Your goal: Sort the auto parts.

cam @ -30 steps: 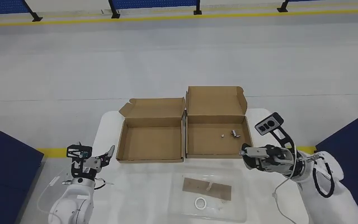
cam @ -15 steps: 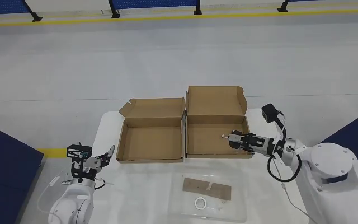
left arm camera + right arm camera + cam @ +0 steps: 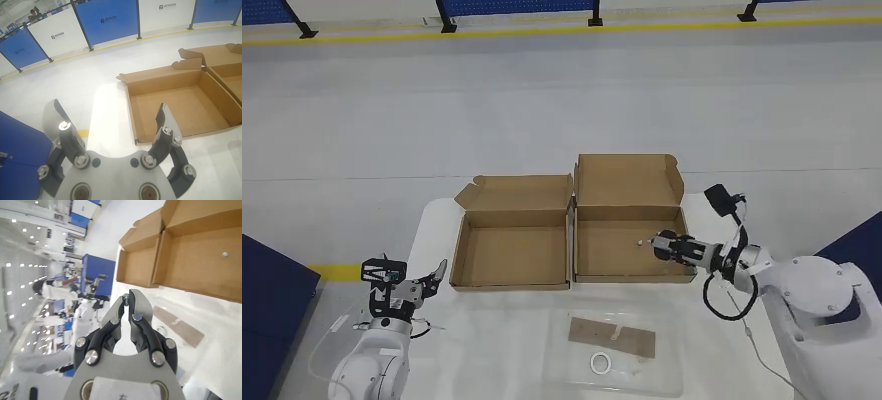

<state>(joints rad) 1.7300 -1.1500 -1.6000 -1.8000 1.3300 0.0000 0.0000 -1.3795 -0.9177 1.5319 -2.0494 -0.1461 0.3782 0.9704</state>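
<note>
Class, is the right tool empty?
No, the right tool is shut on a small silver metal bolt pinched between its tips.

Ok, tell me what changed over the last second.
The right tool, shut on a small metal part, swung from off the front right corner of the right box to above its floor. The left tool stayed open beside the left box. Both boxes, the loose part in the right box and the white ring did not move.

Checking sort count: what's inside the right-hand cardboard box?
One small silvery part lies on the box floor. The right claw, shut on a metal stud, covers the floor beneath it, so anything there is hidden.
</note>
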